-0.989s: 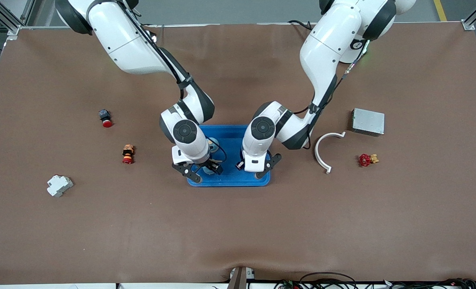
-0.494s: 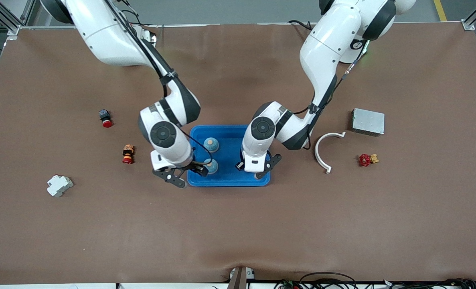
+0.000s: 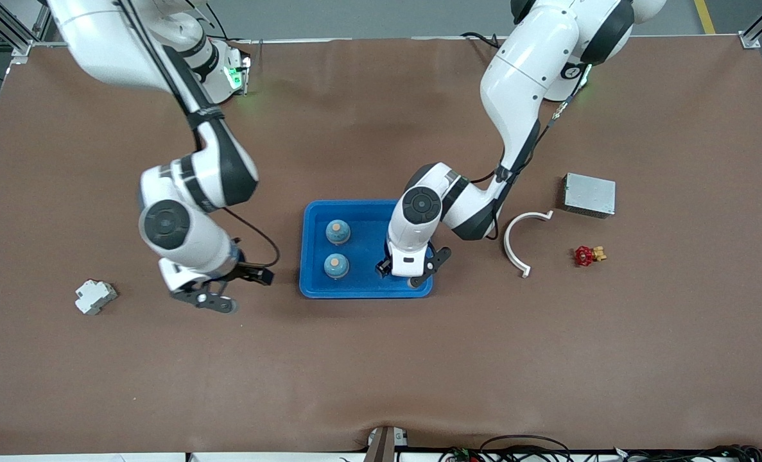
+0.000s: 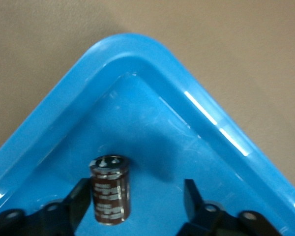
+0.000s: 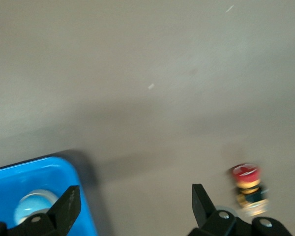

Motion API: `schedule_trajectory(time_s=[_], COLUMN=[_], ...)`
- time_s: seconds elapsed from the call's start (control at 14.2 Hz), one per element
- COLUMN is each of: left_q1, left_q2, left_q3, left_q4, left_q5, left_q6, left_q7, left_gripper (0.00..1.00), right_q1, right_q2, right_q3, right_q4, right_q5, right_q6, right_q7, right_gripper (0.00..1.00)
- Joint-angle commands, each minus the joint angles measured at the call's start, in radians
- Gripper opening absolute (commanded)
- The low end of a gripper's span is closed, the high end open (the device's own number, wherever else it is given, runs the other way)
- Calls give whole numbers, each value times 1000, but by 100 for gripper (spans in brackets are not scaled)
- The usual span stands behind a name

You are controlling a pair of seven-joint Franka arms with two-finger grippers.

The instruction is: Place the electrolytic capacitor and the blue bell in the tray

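The left gripper (image 4: 137, 206) has its jaws released around the capacitor (image 4: 110, 189), lying on its side in the tray (image 4: 137, 54) corner. Right gripper (image 5: 132, 206), jaws spread, empty. Next: lift clear without disturbing it.

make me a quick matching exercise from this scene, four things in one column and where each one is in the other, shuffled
Things:
1. capacitor
2. two blue bells
3. grey metal box
4. white block

Places:
A. on the table toward the right arm's end
B. in the tray, toward the right arm's end
C. lying on its side in a tray corner, between the left gripper's open jaws
D. on the table toward the left arm's end

Pairs: 1-C, 2-B, 3-D, 4-A
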Motion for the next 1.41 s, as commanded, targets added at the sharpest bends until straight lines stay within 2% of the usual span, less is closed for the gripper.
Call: schedule_trajectory(time_s=[0.0, 0.35, 0.64, 0.85, 0.99, 1.2, 1.34], left_q1=[-15, 9, 84, 199, 288, 413, 475], left_q2=[-45, -183, -367, -522, -609, -688, -779], left_q3=[17, 16, 2, 2, 4, 7, 4], left_q4=[5, 4, -5, -5, -7, -22, -115], left_q5=[-4, -2, -22, -129, -152, -136, -49], left_q6=[-10, -153, -428, -729, -933, -1108, -1118], left_q7=[-12, 11, 164, 404, 575, 783, 932], left_gripper=[100, 100, 100, 100, 100, 100, 100], right_q1=[-82, -157, -237, -274, -289, -300, -310], right_q2=[-58, -106, -132, -143, -146, -147, -150], right_q3=[17, 17, 19, 19, 19, 19, 19], right_q4=[-30, -19, 4, 10, 10, 8, 8], right_q5=[-17, -17, -15, -12, -9, -6, -5], right_q6=[-27, -82, -137, -171, -173, -173, -173], right_q7=[-120, -223, -358, -404, -421, -429, -443], right_gripper=[100, 100, 100, 100, 100, 100, 100])
